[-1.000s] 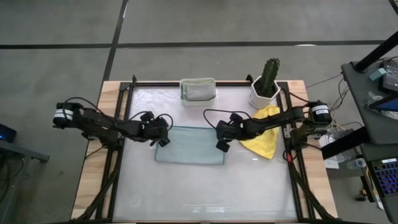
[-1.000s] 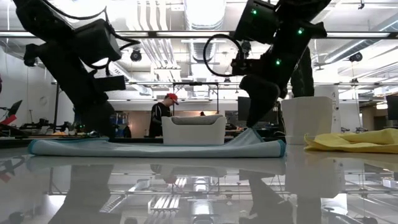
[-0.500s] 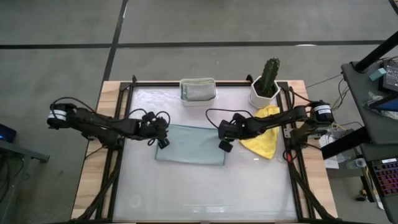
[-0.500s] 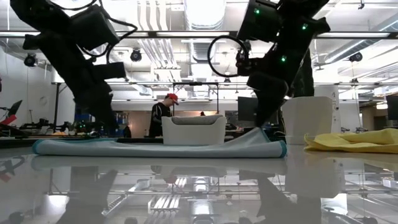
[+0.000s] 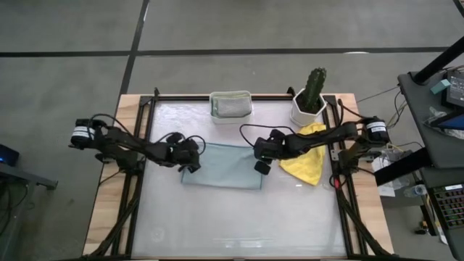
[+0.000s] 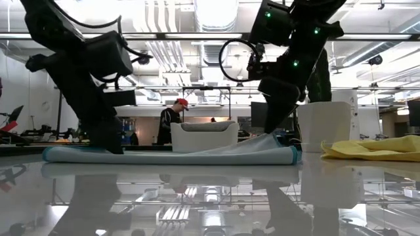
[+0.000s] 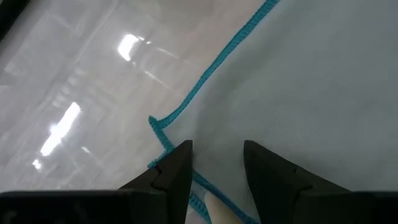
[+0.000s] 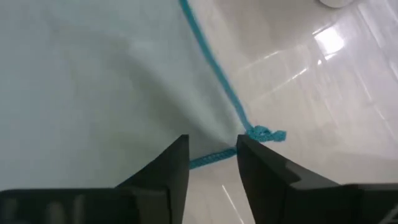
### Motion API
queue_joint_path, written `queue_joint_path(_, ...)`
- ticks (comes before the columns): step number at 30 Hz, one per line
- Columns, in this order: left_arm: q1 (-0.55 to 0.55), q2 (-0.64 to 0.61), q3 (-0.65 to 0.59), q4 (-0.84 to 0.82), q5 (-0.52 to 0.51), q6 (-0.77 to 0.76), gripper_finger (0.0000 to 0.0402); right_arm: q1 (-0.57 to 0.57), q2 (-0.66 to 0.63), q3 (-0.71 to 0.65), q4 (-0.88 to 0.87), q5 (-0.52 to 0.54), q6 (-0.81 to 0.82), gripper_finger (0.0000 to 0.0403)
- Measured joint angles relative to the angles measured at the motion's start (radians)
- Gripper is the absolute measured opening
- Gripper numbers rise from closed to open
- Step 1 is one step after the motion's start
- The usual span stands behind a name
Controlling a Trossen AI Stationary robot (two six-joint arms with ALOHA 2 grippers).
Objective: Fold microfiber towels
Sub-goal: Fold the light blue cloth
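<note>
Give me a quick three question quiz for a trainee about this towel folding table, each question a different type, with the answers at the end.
1. True or false: the yellow towel lies under the right arm.
2. Which holds a folded towel: A) the white tub, B) the cactus pot?
3. Fill in: the left gripper and right gripper are at opposite ends of the pale ____ towel.

Key: 1 true; 2 A; 3 blue-grey.

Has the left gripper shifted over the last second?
Yes. In the low view the left gripper came down a little toward the table, and is now over the left edge of the pale blue-grey towel.
</note>
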Motion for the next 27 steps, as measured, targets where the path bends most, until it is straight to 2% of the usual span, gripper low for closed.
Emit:
queue_joint_path(5,0.002,-0.016,0.02,-0.082,-0.004,-0.007,0.0132,-0.017,-0.017,0.0,-0.022,-0.001,-0.015,0.014)
queue_joint_path(10,0.016,-0.139,0.076,-0.24,0.05,0.052,0.0132,-0.029,-0.03,0.0,-0.022,-0.001,-0.054,0.015)
queue_joint_path(13,0.051,-0.213,0.093,-0.295,0.069,-0.01,0.0132,-0.036,-0.03,0.0,-0.017,-0.001,-0.061,0.0153)
queue_joint_path(19,0.078,-0.28,0.062,-0.288,0.073,-0.089,0.0132,-0.037,-0.03,0.0,-0.004,0.0,-0.091,0.0151)
queue_joint_path(27,0.087,-0.209,0.06,-0.176,0.092,-0.1,0.0132,-0.05,-0.03,0.0,-0.008,0.0,-0.106,0.0159)
